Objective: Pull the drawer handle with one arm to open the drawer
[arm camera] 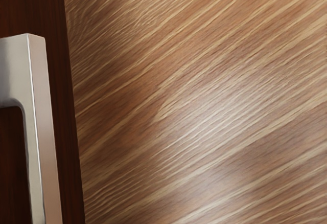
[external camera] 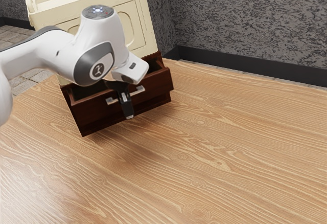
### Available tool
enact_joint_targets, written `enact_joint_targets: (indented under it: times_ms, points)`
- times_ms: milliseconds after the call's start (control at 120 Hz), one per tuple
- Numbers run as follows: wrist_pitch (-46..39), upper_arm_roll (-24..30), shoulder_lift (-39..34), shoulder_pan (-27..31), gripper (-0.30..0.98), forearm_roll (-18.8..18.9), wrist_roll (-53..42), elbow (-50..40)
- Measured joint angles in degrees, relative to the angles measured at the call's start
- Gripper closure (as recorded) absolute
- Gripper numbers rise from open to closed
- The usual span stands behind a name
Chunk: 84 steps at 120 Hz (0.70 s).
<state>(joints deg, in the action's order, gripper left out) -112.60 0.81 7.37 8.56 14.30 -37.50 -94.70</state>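
Note:
My black gripper [external camera: 126, 107] points down at the drawer front in the exterior view, covering the middle of the silver handle [external camera: 139, 90]. Whether it is open or shut cannot be told. The dark red-brown drawer [external camera: 158, 85] stands partly out of its cabinet, with some of its dark inside visible above the front. In the wrist view, a corner and long bar of the handle [arm camera: 45, 111] lie alongside the drawer's dark wood [arm camera: 69, 147].
A cream upper section [external camera: 145, 27] of the cabinet rises behind my hand. The wooden table [external camera: 219, 147] extends in front of the drawer and toward the exterior view's right. Grey textured walls [external camera: 245, 19] stand behind.

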Motion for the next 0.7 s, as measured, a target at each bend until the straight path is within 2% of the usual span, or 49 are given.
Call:
enact_joint_targets:
  times_ms: [700]
  points:
    - [-0.33,2.7,-3.84,-0.04,0.05,0.4,3.0,-4.48]
